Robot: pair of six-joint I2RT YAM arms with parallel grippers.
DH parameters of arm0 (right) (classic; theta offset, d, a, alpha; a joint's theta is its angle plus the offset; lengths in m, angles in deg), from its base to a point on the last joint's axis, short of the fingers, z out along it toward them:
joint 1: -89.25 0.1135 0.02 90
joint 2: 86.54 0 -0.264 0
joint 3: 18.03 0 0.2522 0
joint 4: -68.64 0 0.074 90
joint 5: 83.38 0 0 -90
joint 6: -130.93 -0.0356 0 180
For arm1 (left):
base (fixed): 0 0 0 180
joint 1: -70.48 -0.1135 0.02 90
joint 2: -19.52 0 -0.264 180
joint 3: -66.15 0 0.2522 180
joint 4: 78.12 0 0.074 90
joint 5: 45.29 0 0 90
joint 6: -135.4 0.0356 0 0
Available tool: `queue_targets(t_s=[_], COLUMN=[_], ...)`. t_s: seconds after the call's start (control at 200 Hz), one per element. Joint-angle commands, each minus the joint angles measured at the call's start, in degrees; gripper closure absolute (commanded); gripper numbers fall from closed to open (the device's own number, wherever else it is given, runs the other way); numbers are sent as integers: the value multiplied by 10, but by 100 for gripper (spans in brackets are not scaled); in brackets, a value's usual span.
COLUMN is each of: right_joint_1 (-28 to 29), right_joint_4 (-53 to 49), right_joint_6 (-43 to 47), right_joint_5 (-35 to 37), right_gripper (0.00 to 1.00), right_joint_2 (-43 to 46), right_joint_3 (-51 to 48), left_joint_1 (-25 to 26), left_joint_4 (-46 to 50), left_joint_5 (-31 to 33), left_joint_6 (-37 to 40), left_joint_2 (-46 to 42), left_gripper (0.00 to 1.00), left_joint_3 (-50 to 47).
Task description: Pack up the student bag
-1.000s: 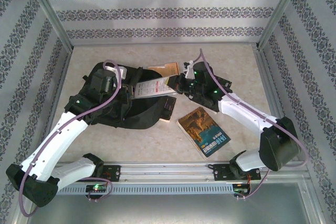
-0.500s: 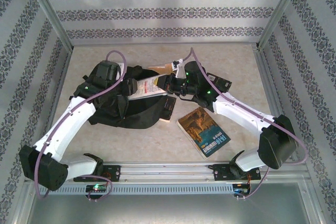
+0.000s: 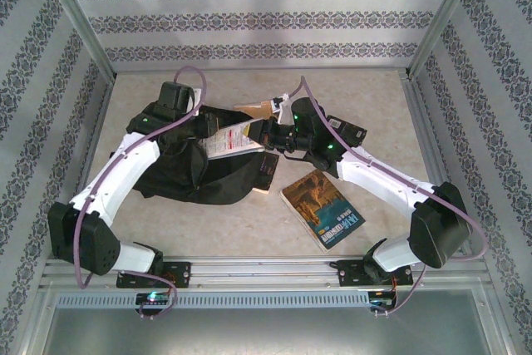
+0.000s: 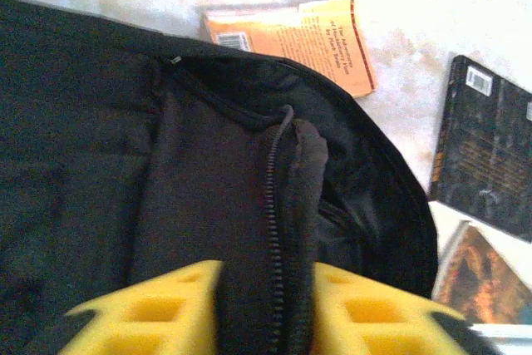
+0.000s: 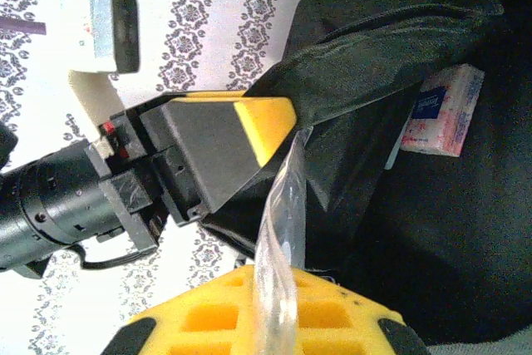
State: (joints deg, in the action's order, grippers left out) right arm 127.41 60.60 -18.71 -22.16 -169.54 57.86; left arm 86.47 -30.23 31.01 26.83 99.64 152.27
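Note:
The student bag [image 3: 187, 168] lies black and slumped at mid-left of the table. My left gripper [image 3: 189, 115] is at its far top edge. In the left wrist view its yellow fingers [image 4: 366, 309] are closing on a fold of the bag [image 4: 125, 164] beside the zip, with the left gripper [image 4: 266, 309] low in frame. My right gripper [image 3: 270, 132] is shut on the clear plastic wrap [image 5: 278, 230] of a white packet [image 3: 235, 138] held over the bag's opening. The right wrist view has the right gripper [image 5: 278, 288], a white and pink packet [image 5: 440, 110] and the bag [image 5: 465, 230].
An orange book [image 3: 262, 108] [image 4: 291, 35] lies behind the bag. A dark book [image 3: 349, 132] [image 4: 490, 147] sits under the right arm. A blue and brown book [image 3: 322, 208] lies near the front right. Patterned walls close in three sides.
The left arm has swung toward the back, its gripper opening and closing again on the bag's top edge. The right gripper shifted slightly left with the packet, then held still.

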Motion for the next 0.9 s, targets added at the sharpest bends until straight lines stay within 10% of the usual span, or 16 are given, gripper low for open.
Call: queue_targets(t_s=[0.0,0.894], right_joint_1=[10,23], right_joint_4=[24,37], right_joint_6=[16,-17], right_joint_5=[-6,15], right_gripper=[93,85], right_joint_2=[4,-79], right_joint_3=[12,40], left_joint_1=[-6,-8], left_joint_4=[-16,-31], left_joint_5=[-33,48], left_joint_6=[15,-44], left_joint_2=[3,-189], left_gripper=[92,100], left_joint_3=[16,4])
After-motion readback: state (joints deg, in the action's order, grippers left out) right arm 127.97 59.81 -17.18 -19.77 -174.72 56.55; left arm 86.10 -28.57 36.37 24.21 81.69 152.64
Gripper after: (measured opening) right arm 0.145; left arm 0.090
